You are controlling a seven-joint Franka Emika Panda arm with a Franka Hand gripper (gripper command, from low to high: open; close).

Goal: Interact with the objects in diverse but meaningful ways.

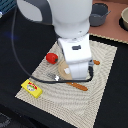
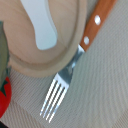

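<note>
You will find no readable text, number, brand or sign in either view. The yellow box point(image 1: 31, 88) on the woven mat point(image 1: 95, 95) carries red marks on its top face — they are too small and blurred to read as letters. The robot arm point(image 1: 60, 17) has a small dark patch on its white housing, but nothing legible stands on it. In the wrist view the fork point(image 2: 65, 82), its orange handle and the tan plate point(image 2: 47, 60) are plain — no stamp or label shows on them.
</note>
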